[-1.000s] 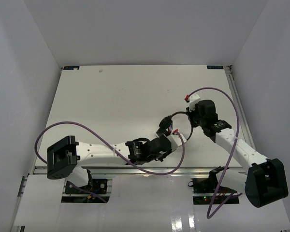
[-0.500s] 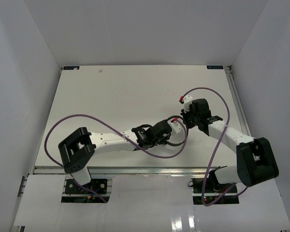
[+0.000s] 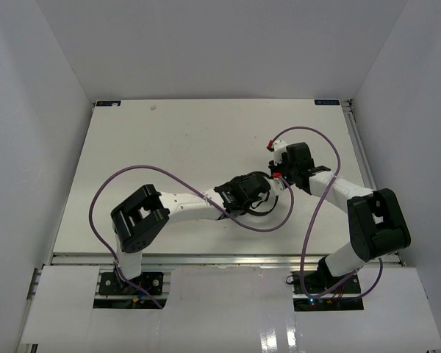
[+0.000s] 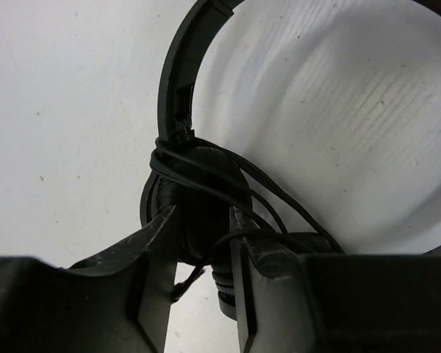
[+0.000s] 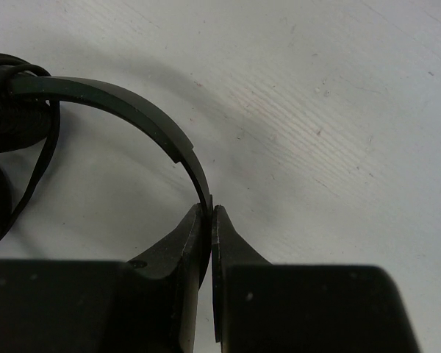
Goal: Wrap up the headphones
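The white table (image 3: pixel 169 147) is matte, with fine scuffs and specks across its surface. The black headphones (image 4: pixel 178 81) sit on it with their thin cord (image 4: pixel 279 202) looped over one ear cup (image 4: pixel 195 184). Under the arch of the headband the surface shows bare, with a soft shadow on it. Far beyond the headphones and to their left a small dark smudge (image 3: pixel 153 108) marks the top. Small dark tags (image 3: pixel 109 104) sit at the two far corners, well apart from the headphones.

A lightly marked white bench (image 3: pixel 169 140) sits enclosed by plain white walls (image 3: pixel 220 44) on three sides under soft, even light.
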